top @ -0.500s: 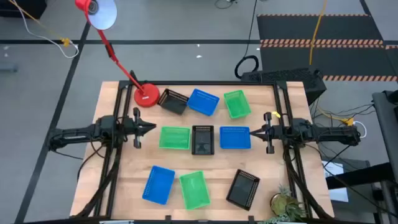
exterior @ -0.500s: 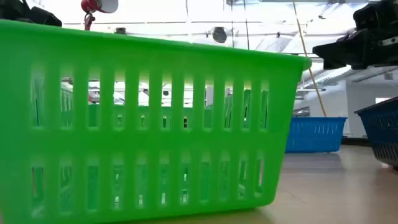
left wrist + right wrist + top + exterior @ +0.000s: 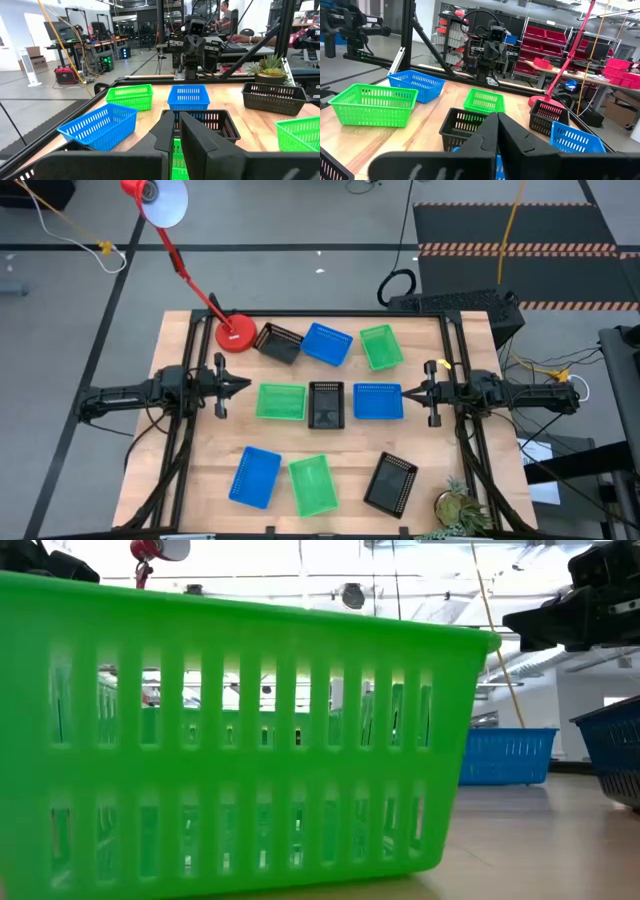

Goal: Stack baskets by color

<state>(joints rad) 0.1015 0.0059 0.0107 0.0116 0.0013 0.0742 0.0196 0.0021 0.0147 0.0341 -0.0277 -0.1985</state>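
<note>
On the table the baskets lie apart, bottoms down, in three rows. The far row is black [image 3: 279, 342], blue [image 3: 327, 344] and green [image 3: 380, 347]. The middle row is green [image 3: 281, 401], black [image 3: 326, 403] and blue [image 3: 378, 401]. The near row is blue [image 3: 254, 476], green [image 3: 312, 484] and black [image 3: 391, 482]. My left gripper [image 3: 244, 386] hovers shut at the table's left, pointing at the middle green basket. My right gripper [image 3: 405, 392] hovers shut at the right, just off the middle blue basket. The near green basket [image 3: 230, 740] fills the low view.
A red lamp base [image 3: 236, 335] stands at the far left corner, its arm rising to the lamp head [image 3: 160, 198]. A small plant [image 3: 462, 510] sits at the near right corner. Dark frame rails [image 3: 186, 430] run along the table's left and right sides.
</note>
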